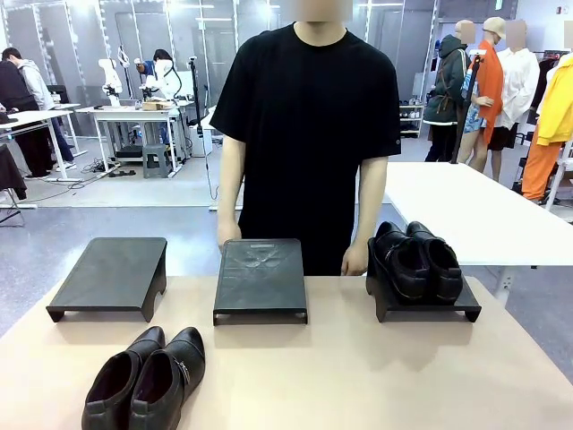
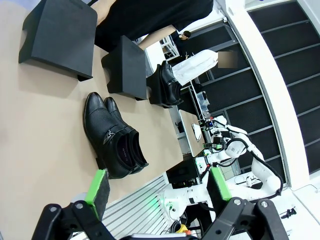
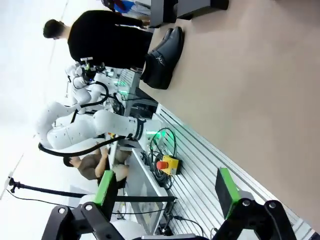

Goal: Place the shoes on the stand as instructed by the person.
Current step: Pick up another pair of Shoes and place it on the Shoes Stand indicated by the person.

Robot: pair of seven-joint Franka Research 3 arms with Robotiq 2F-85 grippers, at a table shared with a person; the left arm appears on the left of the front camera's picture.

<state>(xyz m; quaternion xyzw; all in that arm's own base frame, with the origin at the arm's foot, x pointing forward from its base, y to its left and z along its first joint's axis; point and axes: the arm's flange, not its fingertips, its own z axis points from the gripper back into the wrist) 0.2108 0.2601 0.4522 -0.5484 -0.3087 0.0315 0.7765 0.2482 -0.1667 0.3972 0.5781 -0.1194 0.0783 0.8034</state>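
Note:
One pair of glossy black shoes stands on the right stand, toes pointing toward the person. A second pair of shoes, with a small metal buckle, sits on the table at the front left, off any stand. The left wrist view shows this buckled pair beyond my left gripper, which is open and holds nothing. My right gripper is open too, above the table's near edge, with the buckled pair far ahead of it. The person stands behind the middle stand, hands at the table's far edge.
The left stand and the middle stand carry nothing. The three stands line the far half of the tan table. A white table stands behind on the right. My left arm appears in the right wrist view.

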